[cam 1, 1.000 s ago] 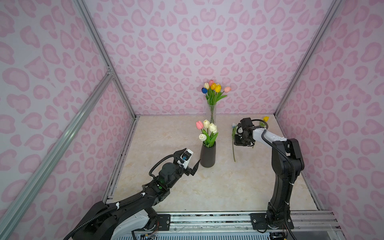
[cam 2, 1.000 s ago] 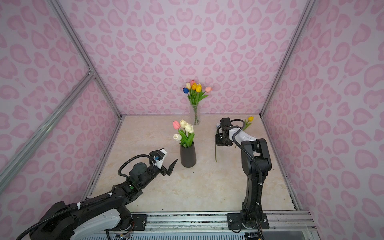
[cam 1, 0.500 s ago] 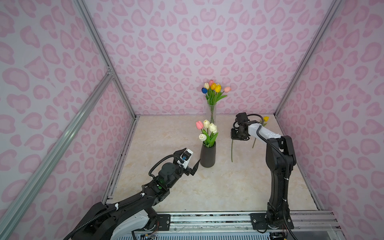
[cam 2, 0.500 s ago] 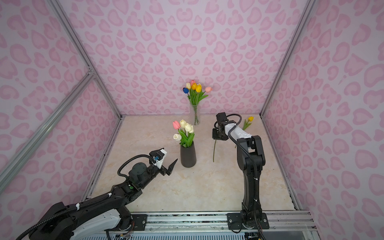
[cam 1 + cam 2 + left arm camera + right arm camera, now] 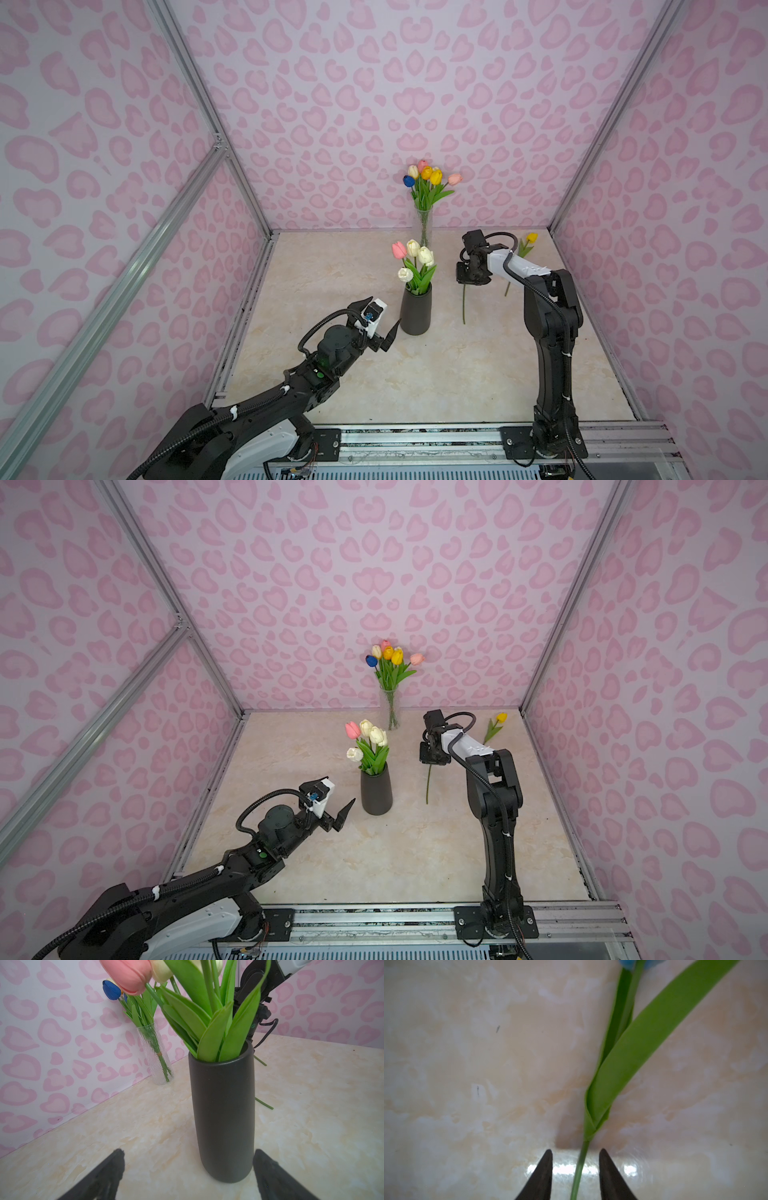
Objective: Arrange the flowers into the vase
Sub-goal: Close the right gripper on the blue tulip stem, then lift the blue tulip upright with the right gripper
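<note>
Pink heart-print walls [image 5: 374,83], beige marble table [image 5: 374,374]. You have twelve flowers in all. Four tulips [image 5: 413,257] stand in the black vase [image 5: 415,311] and six tulips [image 5: 428,178] in the glass vase [image 5: 424,226] by the back wall. Two lie loose on the table. Your right claw [image 5: 575,1151] points down over the loose blue tulip [image 5: 623,1059], right of the black vase. Its stem runs between the fingertips with a gap each side: closing, not yet grasping it. The yellow tulip [image 5: 531,238] lies near the back right corner. Your right arm [image 5: 548,332] stands upright from the rail [image 5: 415,440], forearm bent toward the middle. Your left arm [image 5: 270,407] stretches low and forward. The left claw [image 5: 189,1150] is spread wide, just short of the black vase, not touching.
</note>
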`<action>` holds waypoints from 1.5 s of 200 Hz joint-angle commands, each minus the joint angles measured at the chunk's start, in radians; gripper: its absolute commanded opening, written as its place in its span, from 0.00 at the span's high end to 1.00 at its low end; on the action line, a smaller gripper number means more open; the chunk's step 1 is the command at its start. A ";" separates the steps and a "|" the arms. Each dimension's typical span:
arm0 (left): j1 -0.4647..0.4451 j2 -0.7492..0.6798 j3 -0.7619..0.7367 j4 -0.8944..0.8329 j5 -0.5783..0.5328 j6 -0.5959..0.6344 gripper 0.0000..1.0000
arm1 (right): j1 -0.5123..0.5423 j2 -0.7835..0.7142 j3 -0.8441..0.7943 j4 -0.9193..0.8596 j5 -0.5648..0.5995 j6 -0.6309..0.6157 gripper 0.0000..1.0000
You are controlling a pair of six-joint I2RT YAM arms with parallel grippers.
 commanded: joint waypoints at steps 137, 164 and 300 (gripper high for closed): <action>0.000 -0.002 0.014 0.017 0.005 0.008 0.03 | -0.031 -0.134 -0.129 0.101 -0.095 -0.039 1.00; 0.000 -0.008 0.013 0.016 0.004 0.005 0.03 | -0.030 -0.233 -0.219 0.209 -0.136 -0.034 1.00; 0.000 -0.016 0.008 0.022 0.013 -0.006 0.03 | -0.003 -0.827 -0.809 1.185 -0.456 0.031 1.00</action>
